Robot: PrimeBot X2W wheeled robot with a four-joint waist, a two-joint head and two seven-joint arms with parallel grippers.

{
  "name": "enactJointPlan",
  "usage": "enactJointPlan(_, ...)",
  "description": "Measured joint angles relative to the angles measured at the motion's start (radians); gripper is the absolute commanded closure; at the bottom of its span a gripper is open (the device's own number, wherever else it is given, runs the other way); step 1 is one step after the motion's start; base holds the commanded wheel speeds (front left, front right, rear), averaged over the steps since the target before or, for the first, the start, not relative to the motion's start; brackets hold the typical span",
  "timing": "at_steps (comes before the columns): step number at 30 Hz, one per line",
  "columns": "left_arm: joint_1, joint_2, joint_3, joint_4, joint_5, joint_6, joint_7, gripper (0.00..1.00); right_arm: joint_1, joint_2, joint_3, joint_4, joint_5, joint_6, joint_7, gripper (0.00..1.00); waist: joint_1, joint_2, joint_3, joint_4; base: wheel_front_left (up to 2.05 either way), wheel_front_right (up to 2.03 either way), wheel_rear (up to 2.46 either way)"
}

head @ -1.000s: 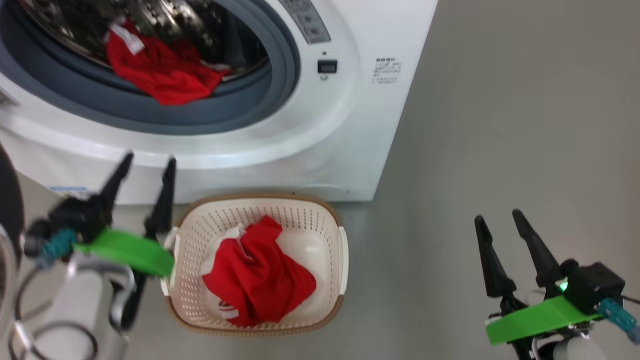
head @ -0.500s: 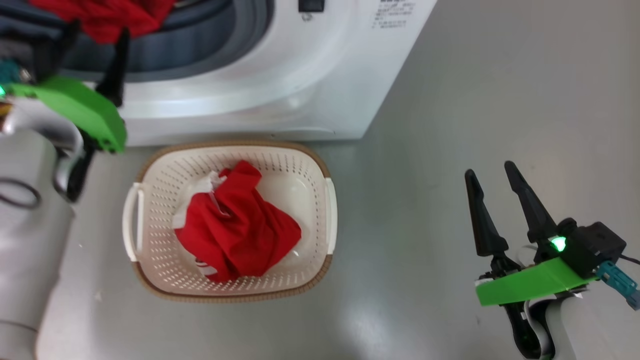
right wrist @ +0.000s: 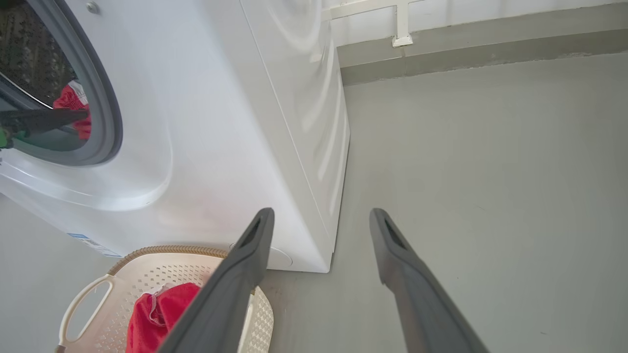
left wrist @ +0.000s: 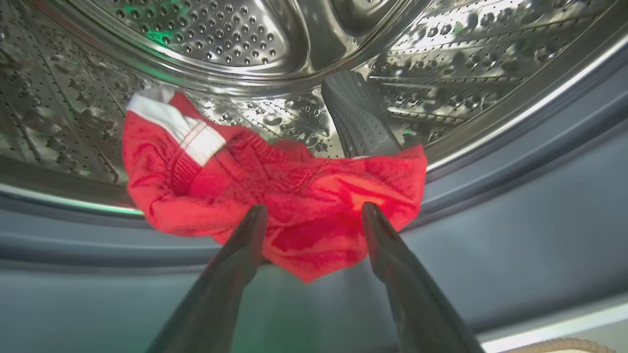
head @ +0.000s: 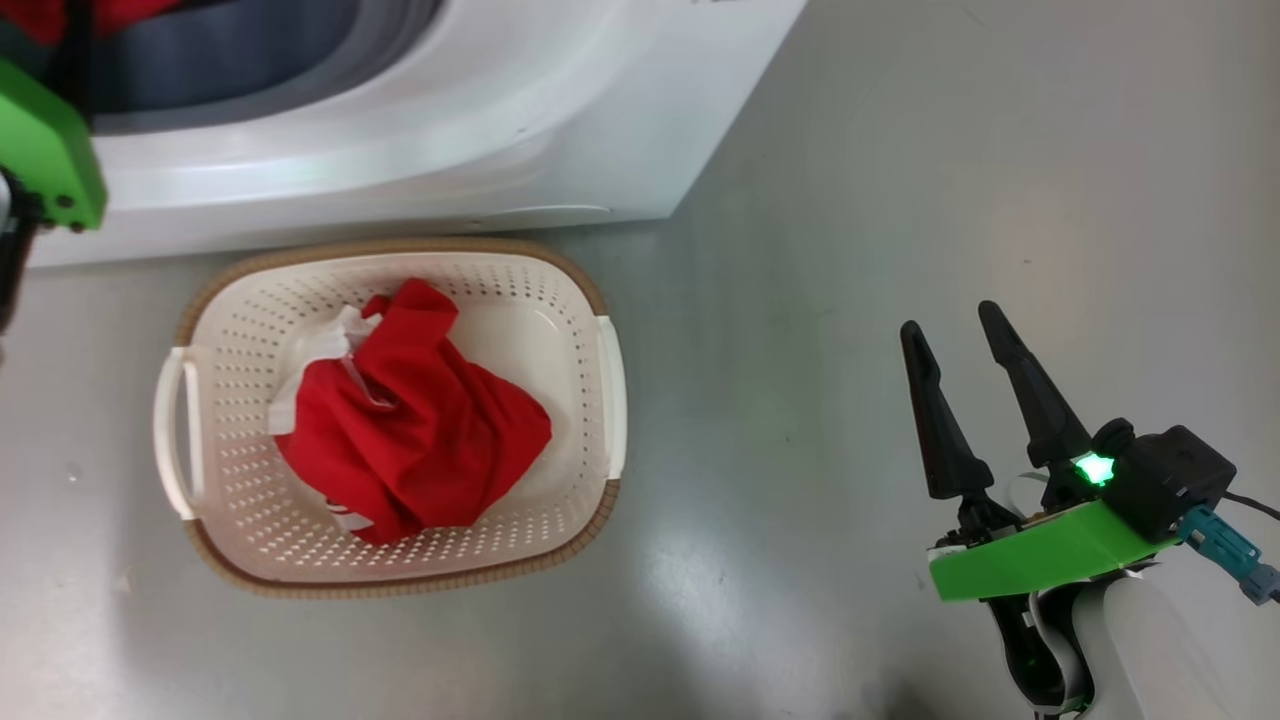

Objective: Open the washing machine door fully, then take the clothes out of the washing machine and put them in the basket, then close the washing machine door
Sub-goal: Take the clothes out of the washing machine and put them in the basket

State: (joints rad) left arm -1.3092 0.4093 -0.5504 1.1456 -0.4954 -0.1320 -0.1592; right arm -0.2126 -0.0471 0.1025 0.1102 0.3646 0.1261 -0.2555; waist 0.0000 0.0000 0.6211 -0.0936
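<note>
The left hand (left wrist: 314, 210), fingers wide and empty, is poised at the mouth of the washing machine (head: 450, 150), either side of a red garment (left wrist: 221, 186) on the lip of the drum (left wrist: 221, 34), seemingly to pinch it. Another red piece (head: 410, 430) lies in the basket (head: 400, 246), parked just below for a short drop. The right hand (head: 950, 320) hangs open, empty, aside.

A smooth grey floor (head: 950, 150) is catching soft light, and a grey skirting band (right wrist: 490, 44) is running beneath a white wall (right wrist: 490, 7).

The garment (head: 410, 430) is bright red, white-trimmed; basket (head: 230, 400) cream, hole-dotted, brown-rimmed; washing machine (head: 500, 150) white; floor (head: 900, 150) grey.
</note>
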Motion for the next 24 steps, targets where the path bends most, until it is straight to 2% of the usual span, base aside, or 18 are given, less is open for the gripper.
enactJointPlan(12,-0.053,0.032,-0.072,0.074,-0.015,0.0,-0.02,0.0,-0.013,0.0,0.008,-0.012,0.005,0.0,0.0,0.0,0.0,0.0001,0.041,-0.031,0.0,0.0,0.0)
enactJointPlan(13,-0.06,0.033,-0.086,0.081,-0.018,0.001,-0.019,0.28,-0.015,0.0,0.009,-0.013,0.005,0.0,0.0,0.0,-0.0001,0.0001,0.043,-0.032,0.0,0.0,0.0)
enactJointPlan(15,-0.062,0.033,-0.094,0.088,-0.027,0.002,-0.019,0.74,-0.015,0.0,0.009,-0.013,0.005,0.0,0.0,0.0,0.0,0.0001,0.044,-0.033,0.0,0.0,0.0)
enactJointPlan(18,-0.062,0.033,-0.109,0.097,-0.035,0.004,-0.019,1.0,-0.015,0.0,0.009,-0.013,0.005,0.0,0.0,0.0,0.0,0.0001,0.041,-0.035,0.0,0.0,0.0)
enactJointPlan(24,-0.058,0.032,-0.134,0.111,-0.055,0.003,-0.044,1.0,-0.015,0.0,0.007,-0.014,0.005,0.0,0.0,0.0,0.0,0.0001,0.035,-0.031,0.0,0.0,0.0)
